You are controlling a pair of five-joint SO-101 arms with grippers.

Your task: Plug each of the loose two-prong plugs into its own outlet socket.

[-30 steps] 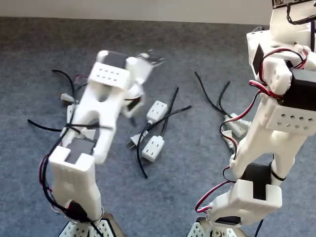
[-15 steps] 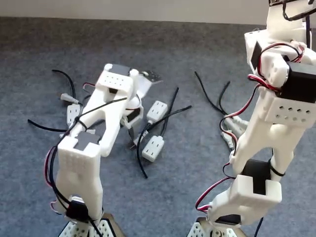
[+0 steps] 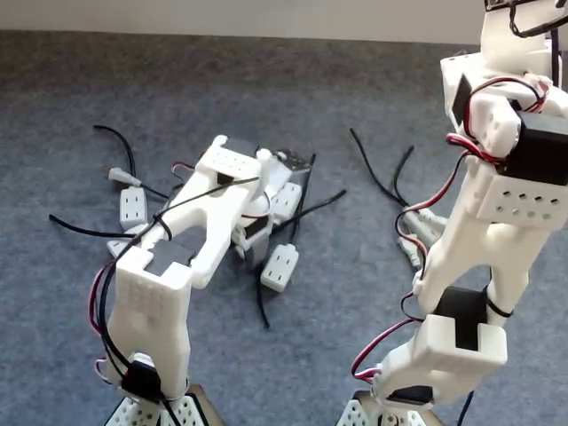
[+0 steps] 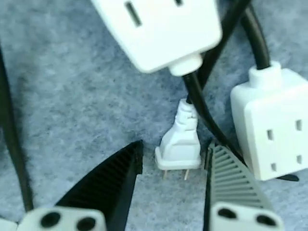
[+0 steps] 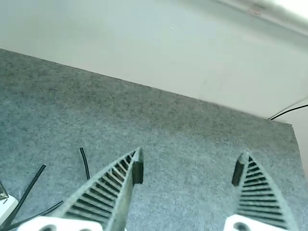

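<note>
Grey carpeted bench [image 3: 355, 106]. Left gripper [image 4: 174, 147]: open, jaws either side of the plug [image 4: 179, 144], not yet touching. Right gripper [image 5: 187, 166]: open, empty, raised, facing the far edge. Step judged: grasp. Lower squarely, close on the body's flat sides, avoid the black cord [image 4: 202, 106]. Plug: small, white, ribbed neck, two thin prongs [image 4: 186, 175] pointing toward the gripper; flat near mid-bench, well in from every edge, just beside a white socket [image 4: 272, 125].

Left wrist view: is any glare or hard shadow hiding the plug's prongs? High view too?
Left wrist view: soft, even light, no glare; the plug casts only a faint shadow, and both prongs show between the open jaws of the left gripper. High view: soft shadows under the arms, no glare on the white socket block.
</note>
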